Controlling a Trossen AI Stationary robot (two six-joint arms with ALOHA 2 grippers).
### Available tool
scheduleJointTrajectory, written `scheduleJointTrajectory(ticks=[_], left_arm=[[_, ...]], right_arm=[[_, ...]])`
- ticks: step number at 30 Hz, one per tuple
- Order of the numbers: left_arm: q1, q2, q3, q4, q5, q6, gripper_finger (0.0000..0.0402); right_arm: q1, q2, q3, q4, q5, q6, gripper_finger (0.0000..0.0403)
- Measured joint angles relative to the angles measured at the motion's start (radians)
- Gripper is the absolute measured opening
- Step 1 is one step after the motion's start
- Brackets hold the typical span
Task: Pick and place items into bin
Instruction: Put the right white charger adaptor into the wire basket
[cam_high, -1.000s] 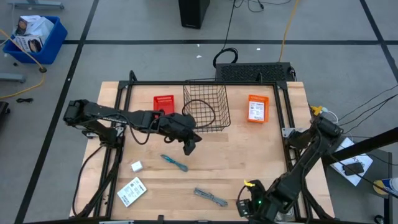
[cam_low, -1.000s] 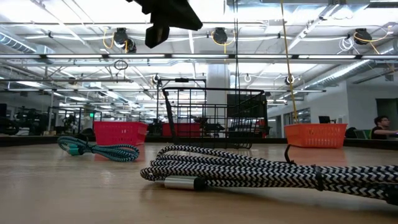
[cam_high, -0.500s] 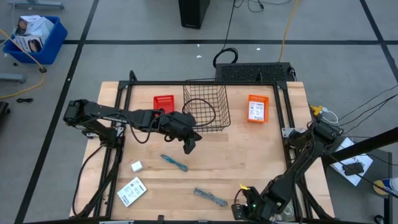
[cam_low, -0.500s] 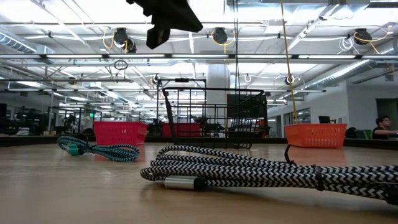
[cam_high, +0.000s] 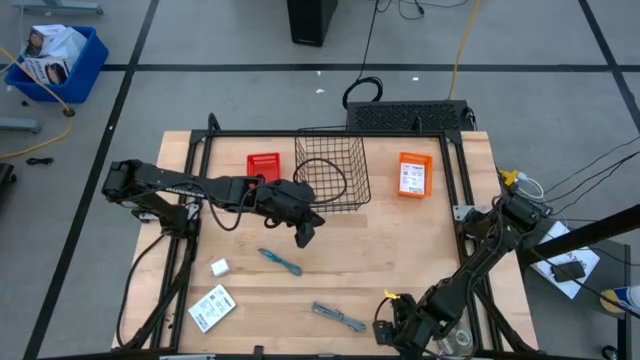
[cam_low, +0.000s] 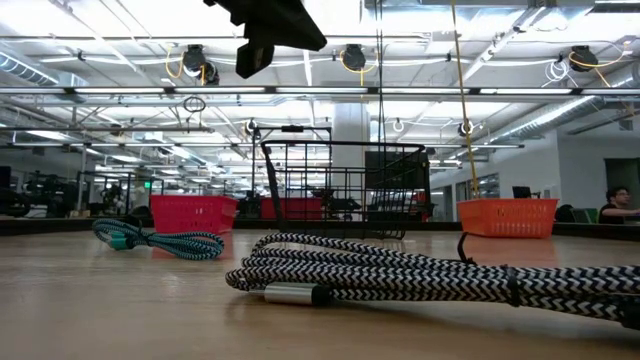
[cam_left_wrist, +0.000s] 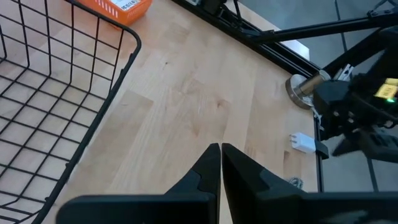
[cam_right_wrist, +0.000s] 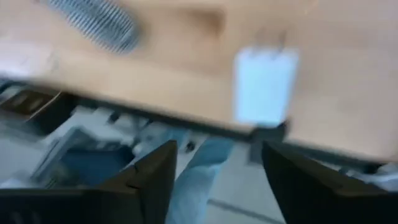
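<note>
Wooden and pale, the table (cam_high: 400, 250) is the largest thing under me, ringed by a dark frame. At its far middle stands the black wire bin (cam_high: 332, 170), with a dark loop of my left arm's own cable hanging over it; a red basket (cam_high: 264, 165) sits just to its left and an orange one (cam_high: 414, 174) to its right. My left arm reaches across from the left side, and my left pincer (cam_high: 303, 233) hangs above the bare wood just in front of the bin's near left corner, clenched with nothing between its fingers (cam_left_wrist: 211, 165), which press together in my left wrist view beside the bin's wire wall. My right arm folds down along the right edge, and my right pincer (cam_high: 392, 330) is at the table's near edge, its two fingers (cam_right_wrist: 152, 177) spread apart and gripping nothing. A small white block (cam_right_wrist: 264, 87) lies on the wood ahead of it, close to the edge. Just to the left of that pincer lies the grey braided cable (cam_high: 338, 318), coiled long and flat, large in the foreground of the low view. A flat white printed packet (cam_high: 211, 307) rests near the front left corner. The teal cable (cam_high: 280, 261) lies in the middle, below my left pincer. Another small white block (cam_high: 219, 267) sits left of it, apart from the packet.
</note>
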Motion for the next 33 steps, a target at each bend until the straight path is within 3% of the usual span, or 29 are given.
scheduleJointTrajectory(ticks=[7, 20, 33], left_arm=[[0.001, 0.000, 0.000, 0.000, 0.000, 0.000, 0.0019], [0.001, 0.000, 0.000, 0.000, 0.000, 0.021, 0.0019], [0.001, 0.000, 0.000, 0.000, 0.000, 0.018, 0.0019]], right_arm=[[-0.010, 0.003, 0.000, -0.091, -0.029, -0.026, 0.0277], [-0.036, 0.034, 0.000, -0.099, -0.030, -0.132, 0.0266], [-0.029, 0.053, -0.052, -0.025, -0.060, -0.127, 0.0265]])
